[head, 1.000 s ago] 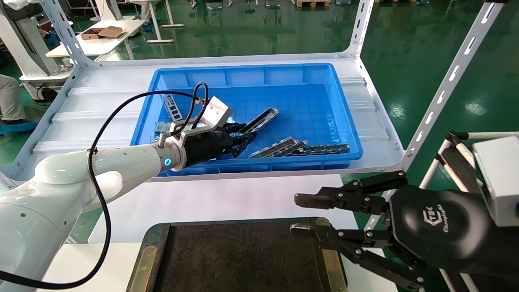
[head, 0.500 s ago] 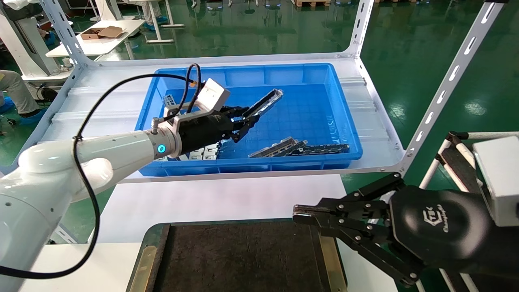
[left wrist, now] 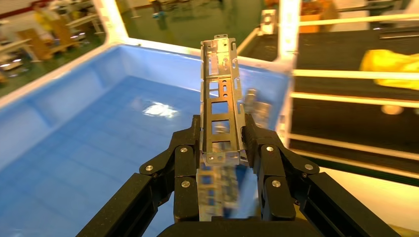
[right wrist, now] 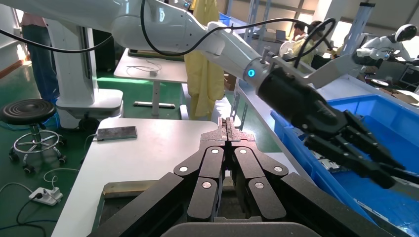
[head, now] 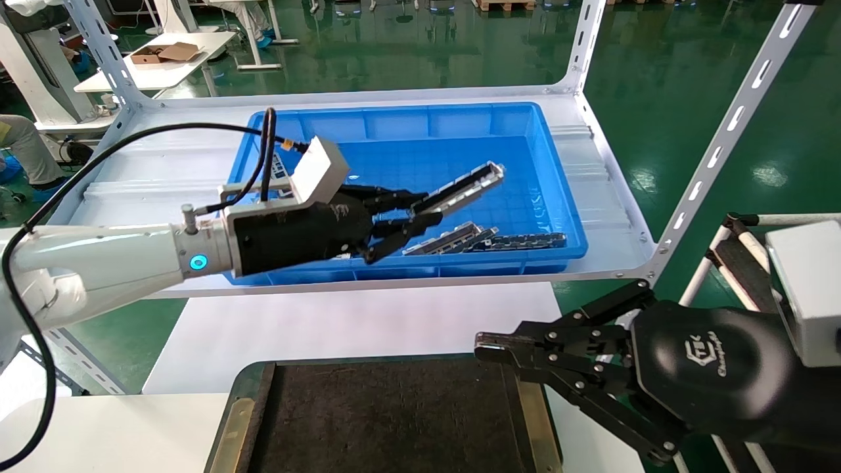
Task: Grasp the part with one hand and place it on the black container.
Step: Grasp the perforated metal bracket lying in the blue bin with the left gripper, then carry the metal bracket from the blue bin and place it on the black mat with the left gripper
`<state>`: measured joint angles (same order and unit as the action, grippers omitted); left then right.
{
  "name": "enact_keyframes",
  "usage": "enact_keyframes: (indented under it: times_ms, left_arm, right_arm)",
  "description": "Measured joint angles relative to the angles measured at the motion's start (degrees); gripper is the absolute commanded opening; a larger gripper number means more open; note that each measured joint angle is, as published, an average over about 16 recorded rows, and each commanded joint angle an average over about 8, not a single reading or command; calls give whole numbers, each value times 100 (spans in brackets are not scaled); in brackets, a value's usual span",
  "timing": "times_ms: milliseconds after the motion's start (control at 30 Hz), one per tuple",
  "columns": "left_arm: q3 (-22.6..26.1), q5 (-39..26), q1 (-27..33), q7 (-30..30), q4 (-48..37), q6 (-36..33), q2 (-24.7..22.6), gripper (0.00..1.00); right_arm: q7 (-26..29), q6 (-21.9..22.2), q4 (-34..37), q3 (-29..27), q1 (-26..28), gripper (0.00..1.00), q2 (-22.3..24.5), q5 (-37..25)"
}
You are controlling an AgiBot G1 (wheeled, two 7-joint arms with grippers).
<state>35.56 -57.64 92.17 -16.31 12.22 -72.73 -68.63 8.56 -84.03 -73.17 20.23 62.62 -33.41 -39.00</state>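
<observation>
My left gripper (head: 420, 213) is shut on the part (head: 463, 188), a long silver-grey channel bar with rectangular cut-outs, and holds it lifted above the blue bin (head: 558, 197), pointing right. In the left wrist view the part (left wrist: 221, 103) sticks out straight between the fingers (left wrist: 185, 153), which clamp its near end. The black container (head: 387, 420), a flat tray with brass rim strips, lies at the near edge of the white table. My right gripper (head: 489, 347) hangs shut and empty over the tray's right rim; it also shows in the right wrist view (right wrist: 228, 123).
Several more metal bars (head: 486, 240) lie in the bin near its front wall. The bin stands on a white shelf (head: 131, 177) with slotted uprights (head: 716, 144). A white table (head: 341, 322) lies between shelf and tray.
My left gripper lifted the part out of the bin and swung it right and nearer. My right gripper closed its fingers just a moment ago and has since stayed still.
</observation>
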Motion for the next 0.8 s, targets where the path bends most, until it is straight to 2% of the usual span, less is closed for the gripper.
enact_keyframes:
  times_ms: [233,433,633,800]
  left_arm:
    - [-25,120,-340,118,380,-634,291,0]
    - [-33,220,-861,368,985,-856,533,0]
    - [-18,275,-1630,713,1827,-661,785,0]
    - [15,251,-2393,1087,2630,-130,988,0]
  right_arm:
    - [0,0,0,1,0,0,0,0]
    - [-1,1,0,1,0,0,0,1]
    - [-1,1,0,2,0,0,1,1]
    - [-1,1,0,2,1,0,1,2]
